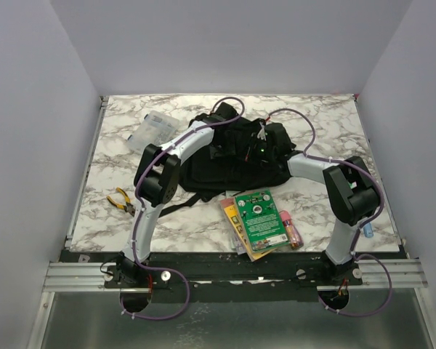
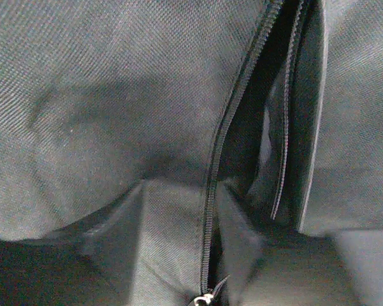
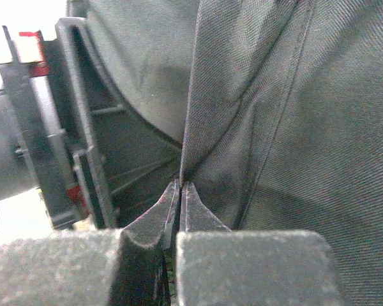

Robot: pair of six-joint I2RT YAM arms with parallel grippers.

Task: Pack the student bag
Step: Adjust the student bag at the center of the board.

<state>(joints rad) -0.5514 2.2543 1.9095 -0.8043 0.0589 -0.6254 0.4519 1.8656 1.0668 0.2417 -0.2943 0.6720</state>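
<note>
The right gripper (image 3: 180,186) pinches the student bag (image 1: 211,174) while the left gripper (image 2: 184,191), fingers apart, probably must tug the zipper (image 2: 244,83) wider.

Top bright, even; student bag (image 2: 102,121) close-ups dim, soft.

My top camera looks down over the table (image 1: 334,123); 2 wrist cameras (pressed close) share its student bag (image 1: 225,171).
</note>
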